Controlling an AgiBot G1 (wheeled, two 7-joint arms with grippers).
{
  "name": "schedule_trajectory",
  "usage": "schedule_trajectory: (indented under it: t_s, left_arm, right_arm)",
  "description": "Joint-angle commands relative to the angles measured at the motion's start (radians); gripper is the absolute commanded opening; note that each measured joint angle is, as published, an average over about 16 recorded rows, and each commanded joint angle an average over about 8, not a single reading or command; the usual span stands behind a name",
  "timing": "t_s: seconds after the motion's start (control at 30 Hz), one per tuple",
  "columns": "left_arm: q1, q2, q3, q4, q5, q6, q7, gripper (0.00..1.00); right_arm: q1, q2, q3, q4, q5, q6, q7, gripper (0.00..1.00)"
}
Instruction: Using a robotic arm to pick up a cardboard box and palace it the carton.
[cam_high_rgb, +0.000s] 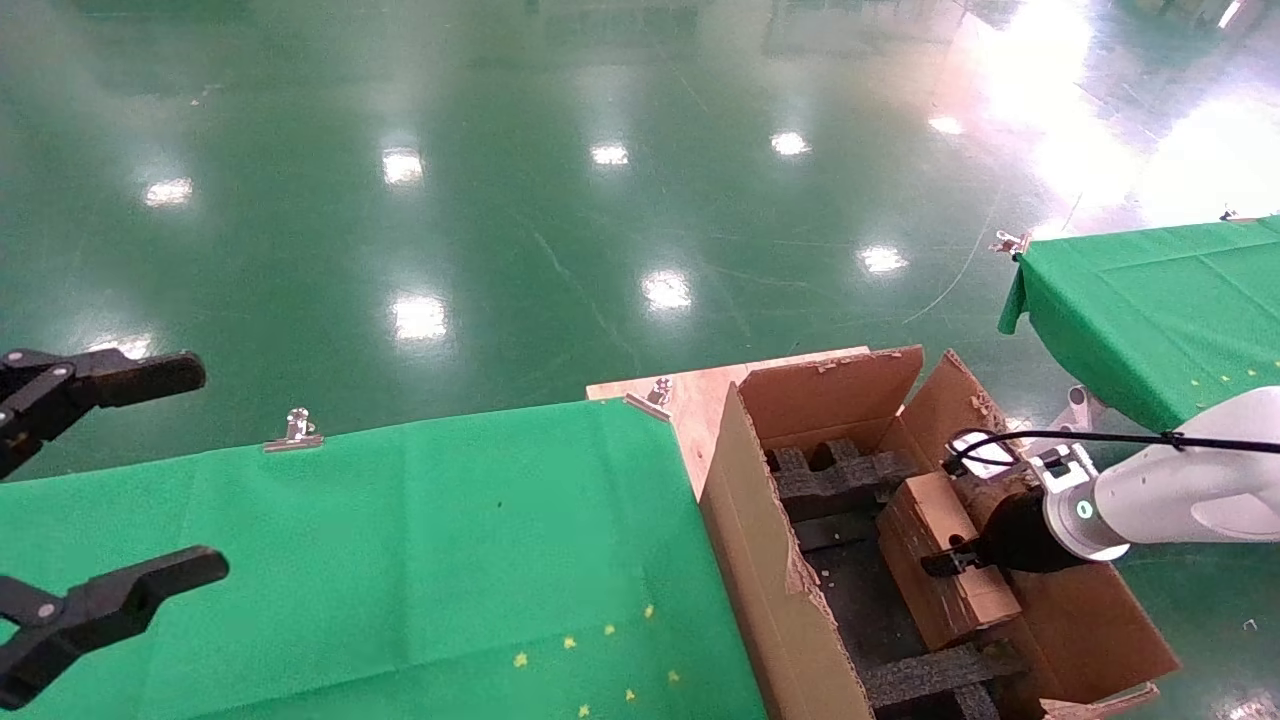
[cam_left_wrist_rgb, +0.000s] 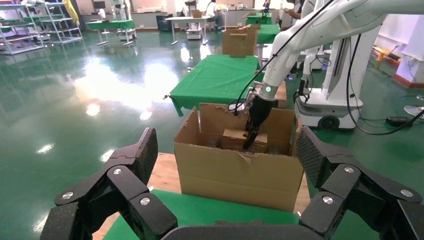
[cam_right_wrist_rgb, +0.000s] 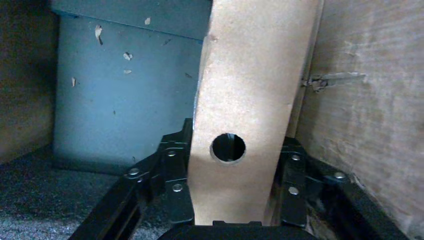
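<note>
**A:** Where's your cardboard box (cam_high_rgb: 940, 560) right now?

**B:** Inside the carton (cam_high_rgb: 760, 560), toward the carton's wall farthest from the green counter (cam_high_rgb: 400, 560). The right gripper (cam_high_rgb: 950, 562) on the robotic arm (cam_high_rgb: 1170, 490) reaches down into the carton and its fingers (cam_right_wrist_rgb: 172, 192) are clamped on the box, one on each broad face. In the right wrist view the narrow side with the round hole faces the camera, squarely between the fingers.

**A:** So which way does its long axis run?

**B:** From the head view it looks to run along the carton's length, roughly parallel to that far wall, and the box seems tilted rather than flat. The black foam blocks (cam_high_rgb: 840, 475) sit near the carton's ends; I can't tell whether the box already bears on one.

**A:** And your other arm?

**B:** The left gripper (cam_left_wrist_rgb: 225, 190) hangs over the counter, well apart from the carton, fingers spread wide and holding nothing. The right arm is the only one near the box.

**A:** What does the next move turn on?

**B:** My guess: you lower the box between the foam blocks, keeping its length in line with the carton's, then let go. If it stays tilted, an end could catch on the foam.
</note>
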Motion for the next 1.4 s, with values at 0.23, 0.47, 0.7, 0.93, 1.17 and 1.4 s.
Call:
schedule_trajectory:
  t_s: [0.23, 0.47, 0.7, 0.93, 1.17, 1.4]
  left_arm:
    - [0.0, 0.0, 0.0, 0.0, 0.0, 0.0, 0.0, 1.0]
    - [0.0, 0.0, 0.0, 0.0, 0.0, 0.0, 0.0, 1.0]
    - [0.0, 0.0, 0.0, 0.0, 0.0, 0.0, 0.0, 1.0]
    - [0.0, 0.0, 0.0, 0.0, 0.0, 0.0, 0.0, 1.0]
    - [0.0, 0.0, 0.0, 0.0, 0.0, 0.0, 0.0, 1.0]
    - [0.0, 0.0, 0.0, 0.0, 0.0, 0.0, 0.0, 1.0]
  right_arm:
    - [0.021, 0.01, -0.004, 0.016, -0.009, 0.001, 0.009, 1.0]
    - [0.063, 0.028, -0.003, 0.05, -0.02, 0.017, 0.014, 1.0]
    - [0.148, 0.059, 0.014, 0.114, -0.03, 0.047, 0.008, 1.0]
    - [0.276, 0.113, 0.053, 0.247, -0.03, 0.063, -0.016, 1.0]
    - [0.392, 0.215, 0.143, 0.458, 0.055, -0.022, -0.116, 1.0]
    - [0.396, 0.273, 0.24, 0.509, 0.278, -0.245, -0.2, 1.0]
